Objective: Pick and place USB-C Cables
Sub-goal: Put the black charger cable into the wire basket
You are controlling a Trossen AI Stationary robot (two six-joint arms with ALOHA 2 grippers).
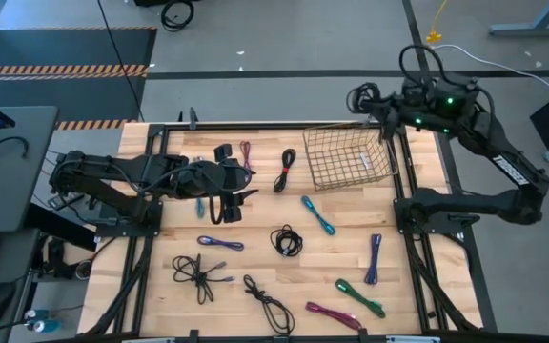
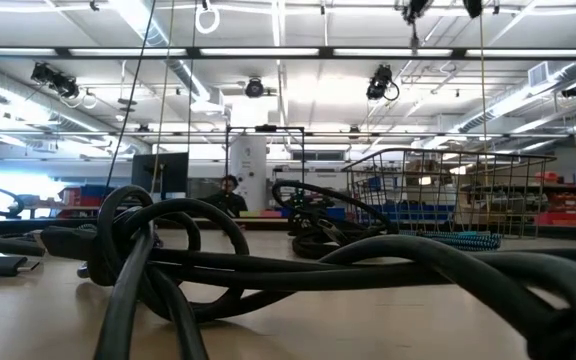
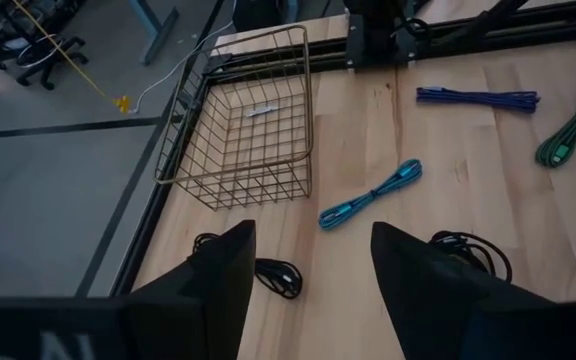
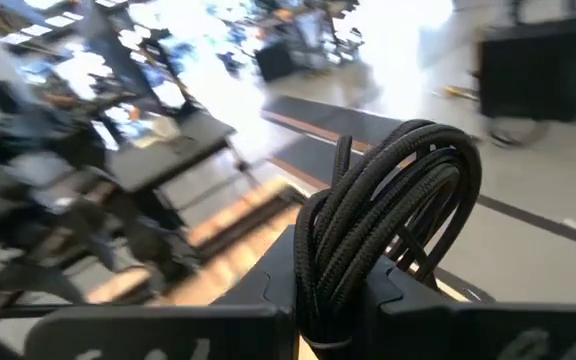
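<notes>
High view shows the wooden table (image 1: 255, 286) strewn with USB-C cables, and a wire basket (image 1: 346, 157) standing at its far side toward the right. The left pincer (image 1: 225, 195) hovers over the table's left-centre with its fingers (image 3: 218, 290) partly open and nothing between them; from its wrist a teal cable (image 3: 370, 193) lies on the wood just ahead, near the basket, with a black cable (image 3: 268, 275) beneath the gap. The right pincer (image 1: 368, 99) is raised beyond the basket's far right corner, closed on a black cable bundle (image 4: 388, 220) whose loops stand up between its fingers. Loose on the table lie a purple cable (image 1: 373, 259), a green cable (image 1: 360, 297), a magenta cable (image 1: 332, 313), a coiled black one (image 1: 286, 240) in the middle, and more black cables toward the near edge. Low view has thick black loops filling the foreground, the basket behind them, and a person (image 2: 229, 195) far back in the room
</notes>
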